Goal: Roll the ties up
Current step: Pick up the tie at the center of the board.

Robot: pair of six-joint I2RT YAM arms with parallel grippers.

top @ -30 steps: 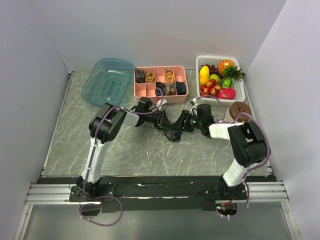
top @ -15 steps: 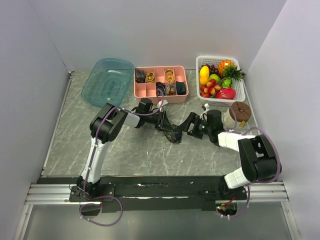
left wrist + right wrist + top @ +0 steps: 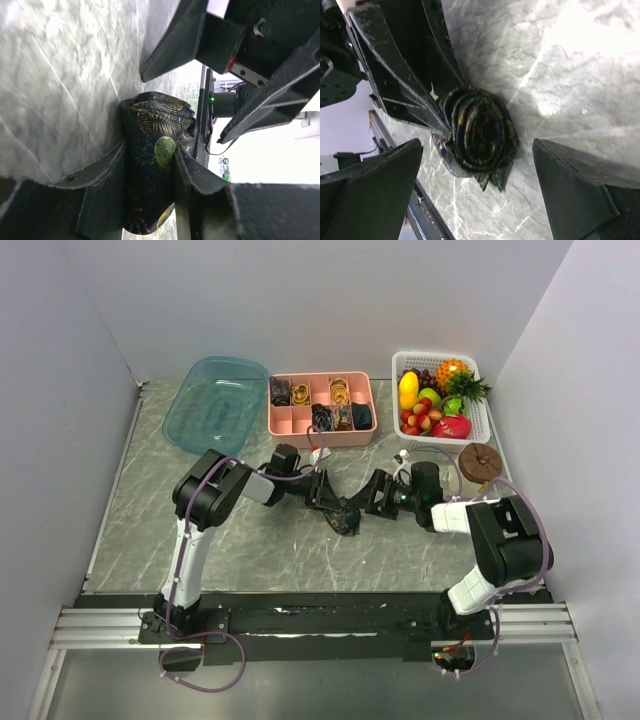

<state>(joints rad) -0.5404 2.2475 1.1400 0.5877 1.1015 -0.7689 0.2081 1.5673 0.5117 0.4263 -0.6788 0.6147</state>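
A dark tie with a leaf print is rolled into a tight coil [image 3: 347, 523] on the grey marble table [image 3: 260, 550], near the middle. My left gripper [image 3: 337, 513] is shut on the coil. In the left wrist view the roll [image 3: 150, 150] sits squeezed between both fingers [image 3: 102, 180]. My right gripper [image 3: 368, 503] faces it from the right and is open. In the right wrist view the coil [image 3: 477, 131] lies between the wide-spread jaws without touching either, and the right gripper [image 3: 476, 145] holds nothing. The left fingers [image 3: 405, 65] pinch the coil from the upper left.
A pink divided box [image 3: 322, 430] at the back holds several rolled ties. A teal plastic tub [image 3: 215, 402] lies to its left. A white basket of fruit [image 3: 478, 420] and a brown round object [image 3: 478, 460] stand at the back right.
My right gripper has opened wide, let go of the coil and drawn back to the right. The left gripper has kept its grip and shifted the coil slightly nearer.
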